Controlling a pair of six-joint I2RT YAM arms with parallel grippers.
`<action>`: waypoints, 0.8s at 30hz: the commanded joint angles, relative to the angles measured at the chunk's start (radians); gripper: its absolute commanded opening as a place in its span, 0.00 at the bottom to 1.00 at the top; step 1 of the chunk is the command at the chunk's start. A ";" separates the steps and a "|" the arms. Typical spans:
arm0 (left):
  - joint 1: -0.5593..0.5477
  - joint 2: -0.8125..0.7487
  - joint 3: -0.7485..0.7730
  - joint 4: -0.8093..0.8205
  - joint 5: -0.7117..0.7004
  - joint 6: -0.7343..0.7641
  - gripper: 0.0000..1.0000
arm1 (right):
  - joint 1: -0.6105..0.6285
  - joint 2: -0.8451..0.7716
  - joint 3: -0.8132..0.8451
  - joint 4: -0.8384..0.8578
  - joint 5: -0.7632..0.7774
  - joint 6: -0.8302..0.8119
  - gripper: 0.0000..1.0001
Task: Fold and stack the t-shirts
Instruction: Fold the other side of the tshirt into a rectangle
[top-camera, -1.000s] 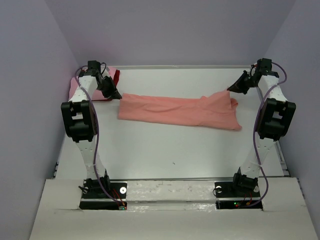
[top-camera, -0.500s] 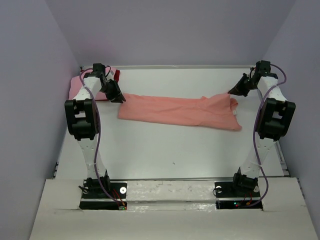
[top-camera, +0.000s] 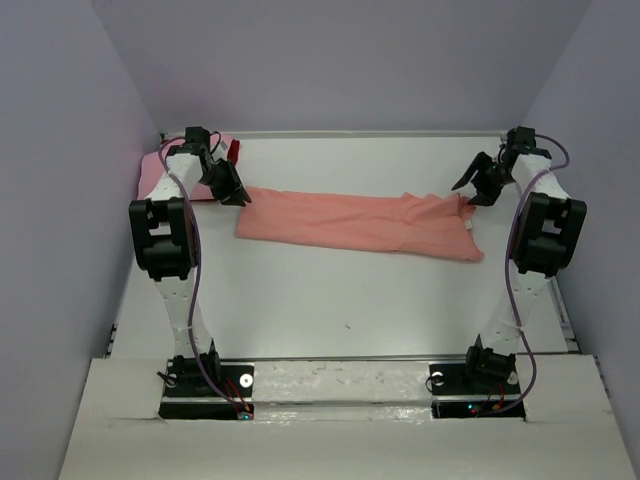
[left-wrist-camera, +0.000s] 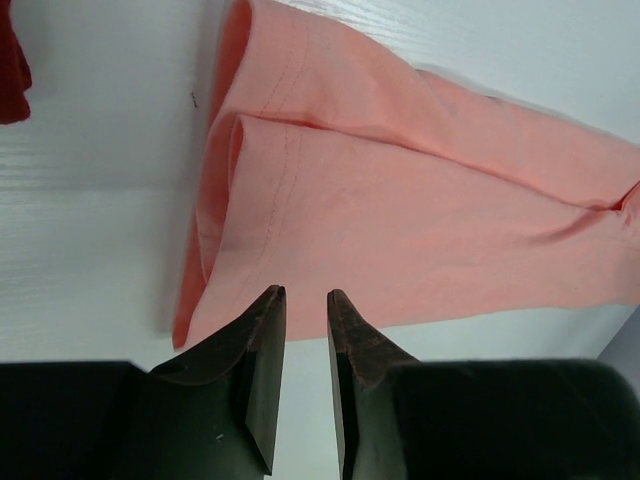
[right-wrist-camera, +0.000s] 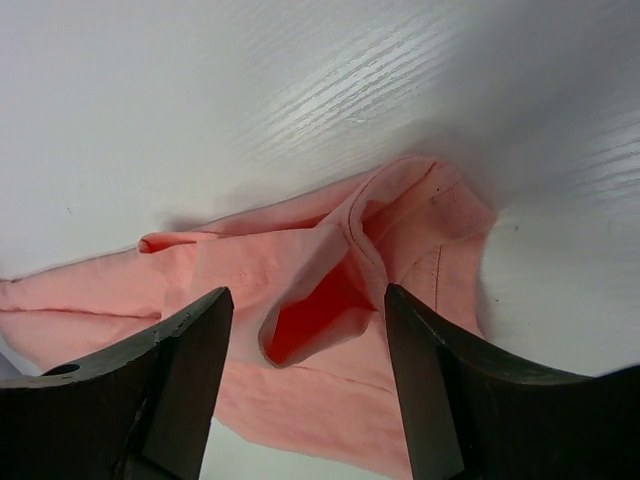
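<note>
Salmon-orange t-shirt (top-camera: 350, 222) lies as a long folded strip across the far half of the worktop (top-camera: 330, 290), an arm at each end.
Left gripper (left-wrist-camera: 302, 293) sits at the strip's left end, jaws almost together with a thin gap and no cloth seen between them. Right gripper (right-wrist-camera: 305, 292) hangs over the bunched right end and its open sleeve, jaws wide apart, holding nothing. Lighter pink t-shirt (top-camera: 150, 170) and dark red t-shirt (top-camera: 233, 150) lie in the far-left corner behind the left arm.

Overhead from behind, wrist views close, downward — sharing salmon t-shirt (top-camera: 350, 220)
</note>
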 joint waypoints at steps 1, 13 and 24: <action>-0.011 -0.028 0.017 -0.010 0.031 0.000 0.33 | -0.010 -0.036 0.069 -0.012 0.039 -0.029 0.68; -0.204 -0.090 -0.005 0.098 0.176 -0.037 0.35 | 0.031 0.000 0.270 -0.008 -0.141 -0.113 0.64; -0.360 -0.068 0.015 0.057 0.078 -0.016 0.35 | 0.274 0.149 0.437 -0.176 0.003 -0.213 0.61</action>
